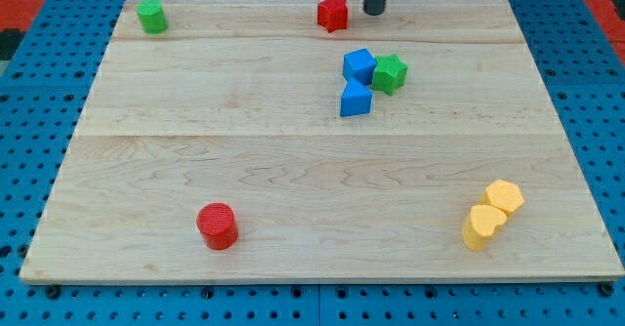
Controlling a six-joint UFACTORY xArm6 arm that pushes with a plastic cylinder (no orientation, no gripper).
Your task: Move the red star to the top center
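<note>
Sitting near the view's top edge, the red star (333, 13) is already close to the top centre of the tabletop (293, 160). My tip (375, 12) stands just beside it on the view's right, a small gap between them, not touching as far as I can tell. There is no gripper here, only the rod, so nothing is held; blocks move only by being pushed.

That placement suggests the star needs at most a slight nudge toward the view's left, or the job is near done.

Other blocks lie clear of this spot: a green cylinder (150, 17) at top left, two blue blocks (358, 66) (355, 100) touching a green block (389, 74) below the tip, a red cylinder (217, 225) at bottom left, and two yellow blocks (504, 197) (481, 226) touching at bottom right.
</note>
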